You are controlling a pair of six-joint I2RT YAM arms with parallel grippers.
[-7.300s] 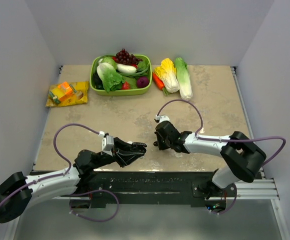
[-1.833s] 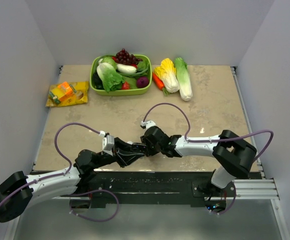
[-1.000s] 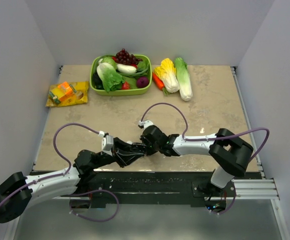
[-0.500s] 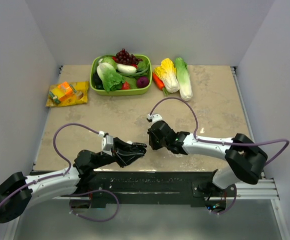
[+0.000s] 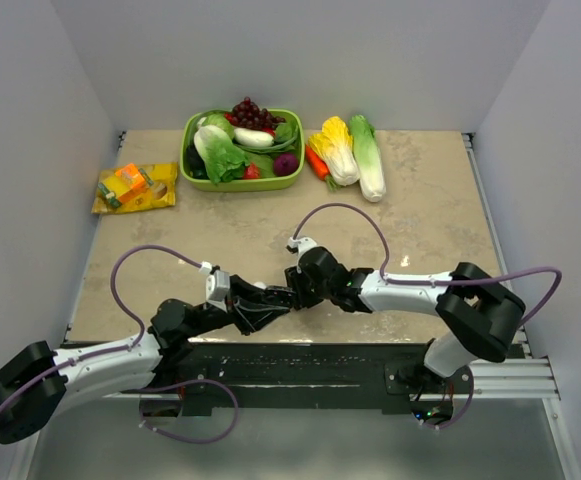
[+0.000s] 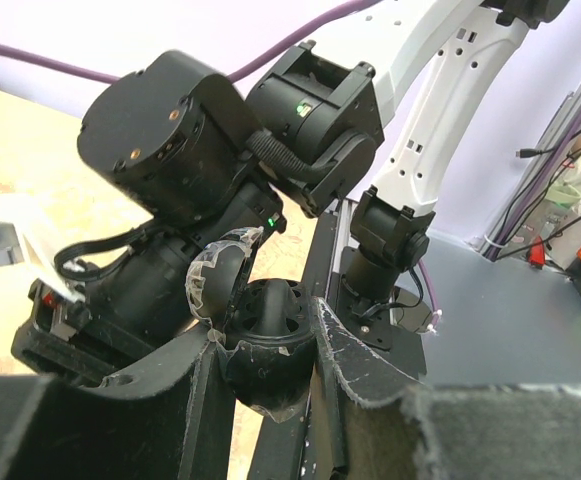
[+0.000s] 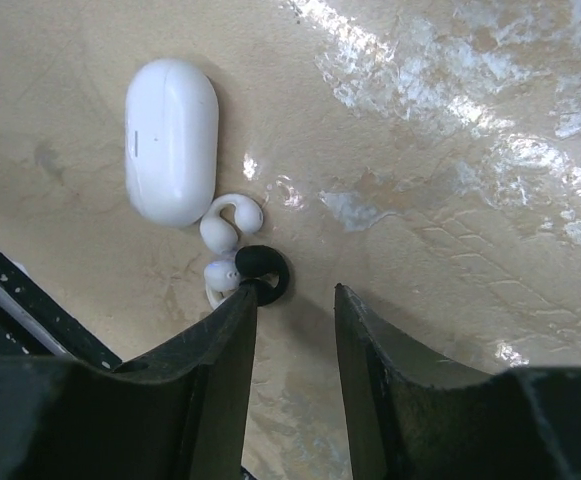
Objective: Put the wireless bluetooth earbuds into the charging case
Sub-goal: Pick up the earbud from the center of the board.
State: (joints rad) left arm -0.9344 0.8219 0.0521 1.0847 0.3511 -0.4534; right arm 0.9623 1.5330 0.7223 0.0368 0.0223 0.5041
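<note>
Black earbud (image 7: 262, 272), at 10 o'clock of parted, empty right pincer (image 7: 293, 296), judged light, slick; best pinched across middle; left pincer (image 6: 265, 325) clamped on black case (image 6: 265, 378).

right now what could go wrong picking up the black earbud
The black earbud sits by one fingertip of the right gripper, not between its open jaws, so closing may flick it away. The white earbud lies right beside it and could get knocked. The left gripper, holding the black case, is close; the arms might bump.
</note>
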